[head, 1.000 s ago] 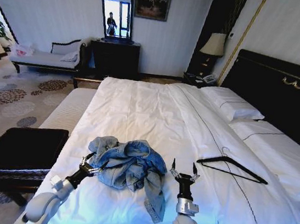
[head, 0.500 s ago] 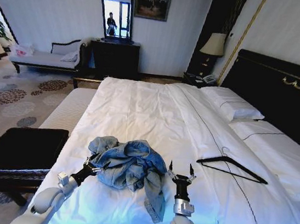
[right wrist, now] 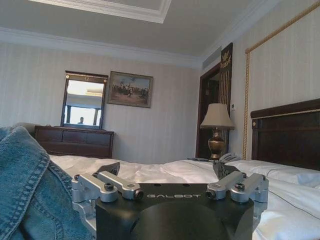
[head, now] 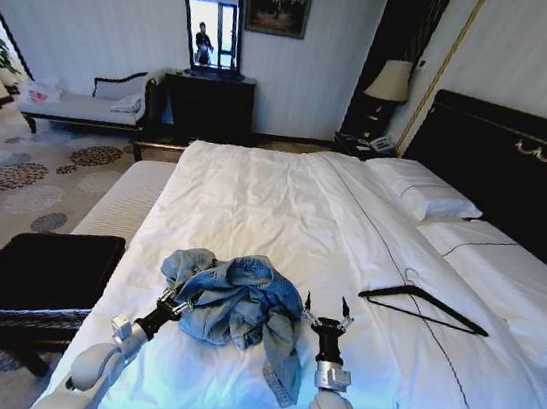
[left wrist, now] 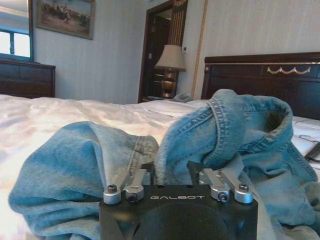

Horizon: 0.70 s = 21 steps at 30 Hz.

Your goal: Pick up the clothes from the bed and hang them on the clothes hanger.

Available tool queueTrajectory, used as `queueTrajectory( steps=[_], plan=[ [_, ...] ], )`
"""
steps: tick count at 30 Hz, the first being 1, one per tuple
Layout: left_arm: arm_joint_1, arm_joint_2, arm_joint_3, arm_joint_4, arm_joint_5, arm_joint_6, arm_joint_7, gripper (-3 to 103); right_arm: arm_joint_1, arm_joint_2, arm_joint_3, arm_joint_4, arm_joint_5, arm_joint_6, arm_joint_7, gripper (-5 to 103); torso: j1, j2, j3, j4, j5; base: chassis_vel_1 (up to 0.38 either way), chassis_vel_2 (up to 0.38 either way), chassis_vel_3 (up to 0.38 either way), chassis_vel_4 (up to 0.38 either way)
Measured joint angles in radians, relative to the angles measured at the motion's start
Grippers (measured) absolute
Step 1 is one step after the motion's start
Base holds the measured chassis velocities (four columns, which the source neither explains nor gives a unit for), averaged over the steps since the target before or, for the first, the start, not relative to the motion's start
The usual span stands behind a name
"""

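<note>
In the head view, the jacket (head: 236, 309) lies crumpled in a heap on the white bed (head: 282, 216), near the foot end, with one part hanging down toward the edge. The hanger (head: 423, 307) lies flat on the duvet, well apart from the jacket, on the side of the pillows (head: 427, 189). The left gripper (head: 178, 302) is at the left edge of the jacket, and its fingers reach into the cloth; from here I cannot tell how wide they are. The right gripper (head: 324, 311) stands just beside the right edge of the jacket, with its two fingers spread wide and pointing up the bed, and nothing is between them. A black bench (head: 38, 272) stands on the floor at the left of the bed.

In the left wrist view, the left gripper (left wrist: 178, 172) is pressed against the jacket (left wrist: 220, 135). The denim folds cover the fingers, so it is not possible to say if they are holding cloth. The headboard (left wrist: 260, 75) and a lamp (left wrist: 170, 62) are behind.

In the right wrist view, the right gripper (right wrist: 167, 172) is wide, with its fingers (right wrist: 107, 168) above the duvet. The jacket (right wrist: 25, 190) is just beside it, and I cannot tell if it touches.
</note>
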State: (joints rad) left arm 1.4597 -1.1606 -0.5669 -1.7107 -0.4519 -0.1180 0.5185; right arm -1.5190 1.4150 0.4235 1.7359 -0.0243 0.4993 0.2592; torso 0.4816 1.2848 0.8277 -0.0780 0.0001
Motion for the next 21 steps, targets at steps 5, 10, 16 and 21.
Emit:
queueTrajectory(
  steps=[5,10,16,21],
  plan=[
    [-0.016,0.001,-0.003,0.024,-0.002,-0.001,-0.001,20,0.018,-0.012,-0.017,-0.024,0.035,0.000,-0.001,100,0.000,0.000,0.000,0.0000,0.0000,0.000,0.000,0.000,0.000],
    [-0.028,0.005,0.002,0.040,-0.002,-0.005,0.002,4,0.036,-0.044,-0.036,-0.043,0.088,-0.002,-0.028,100,0.000,0.000,0.000,-0.0001,0.0000,0.000,0.000,0.000,0.000],
    [-0.036,0.007,-0.001,0.041,-0.011,-0.015,0.006,2,0.080,-0.168,-0.058,-0.067,0.222,-0.012,-0.188,100,0.000,0.000,0.000,0.0001,0.0000,0.000,0.000,0.000,0.000],
    [-0.045,0.004,-0.004,0.029,-0.021,-0.015,0.006,2,0.122,-0.346,-0.087,-0.083,0.333,-0.090,-0.207,100,0.000,0.000,0.000,0.0000,-0.0002,0.000,0.000,0.000,0.000]
  ],
)
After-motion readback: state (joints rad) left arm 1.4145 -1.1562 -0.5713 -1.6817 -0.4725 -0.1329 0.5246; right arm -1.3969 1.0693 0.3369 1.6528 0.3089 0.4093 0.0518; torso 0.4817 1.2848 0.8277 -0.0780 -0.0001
